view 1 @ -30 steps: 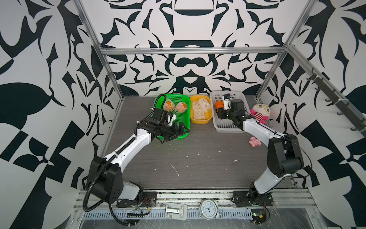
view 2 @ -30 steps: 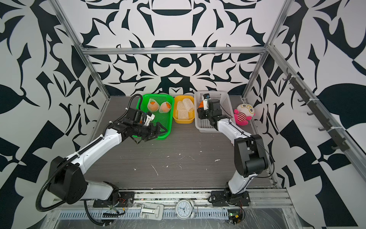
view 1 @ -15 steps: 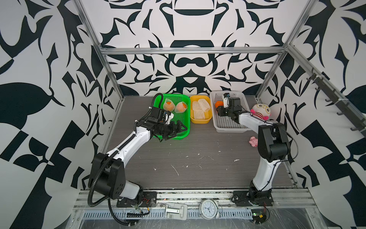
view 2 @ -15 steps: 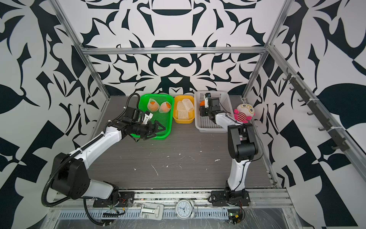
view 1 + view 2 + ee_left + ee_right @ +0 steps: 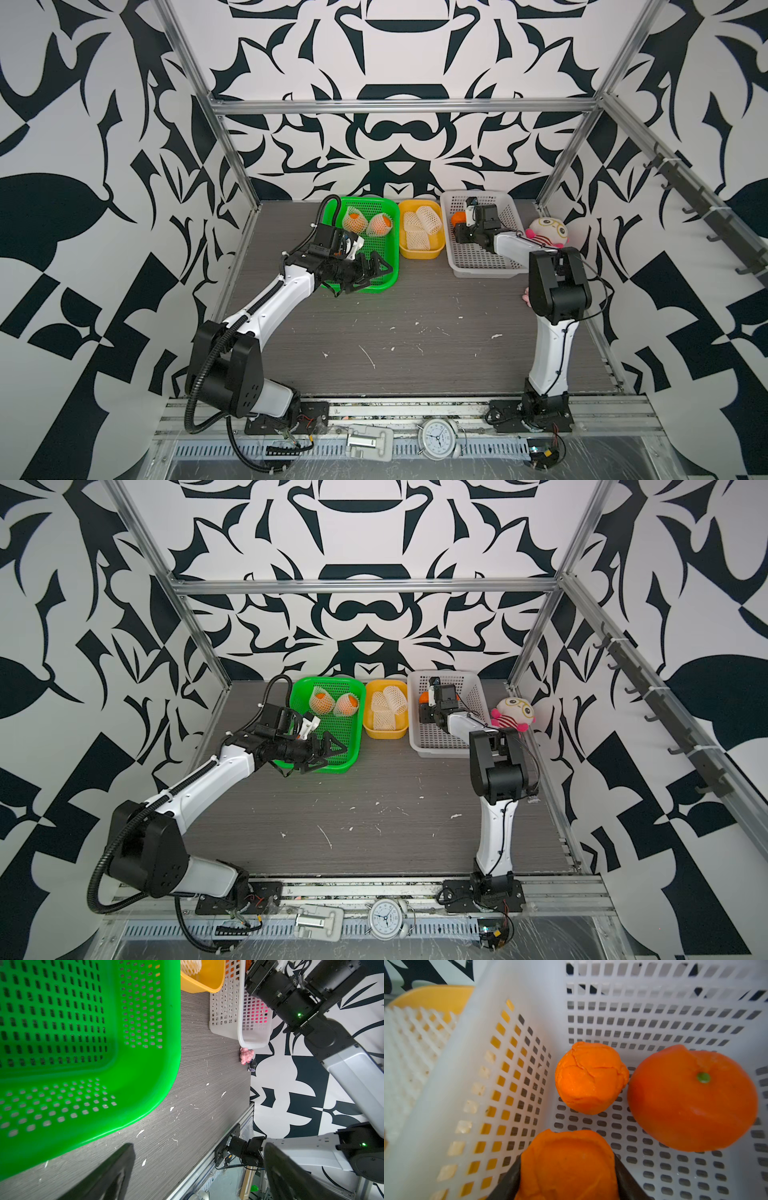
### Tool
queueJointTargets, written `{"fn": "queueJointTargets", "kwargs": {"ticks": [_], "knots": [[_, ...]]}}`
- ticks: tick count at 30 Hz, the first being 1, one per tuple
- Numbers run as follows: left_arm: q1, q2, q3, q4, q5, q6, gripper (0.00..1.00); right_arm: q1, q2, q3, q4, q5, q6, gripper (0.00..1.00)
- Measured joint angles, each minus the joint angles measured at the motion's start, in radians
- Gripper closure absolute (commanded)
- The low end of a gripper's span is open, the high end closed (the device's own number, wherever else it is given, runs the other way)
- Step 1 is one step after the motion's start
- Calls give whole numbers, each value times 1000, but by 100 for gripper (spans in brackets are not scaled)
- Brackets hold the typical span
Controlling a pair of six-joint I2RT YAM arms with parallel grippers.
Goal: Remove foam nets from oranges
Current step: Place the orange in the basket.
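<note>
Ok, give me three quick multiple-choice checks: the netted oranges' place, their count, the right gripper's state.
1. Where do the netted oranges lie?
A. green basket
B. yellow tub
C. white basket

2. How many oranges still wear nets?
A. one
B. two
C. four

3. The right gripper is:
A. open, empty
B. shut on a bare orange
C. shut on nothing

Answers:
1 A: both sit at that basket's far end.
2 B: two meshed fruits show in both top views.
3 B: its fingers flank the fruit in the right wrist view.
</note>
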Motion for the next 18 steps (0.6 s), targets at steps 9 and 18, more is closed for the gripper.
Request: {"fn": "queueJointTargets", "kwargs": {"ticks": [9,18], "knots": [[3,0,0,0,2,0,1,-4,50,53,-29,-2,0,74],[3,0,0,0,4,0,1,-4,50,66,-51,-4,0,55]]}}
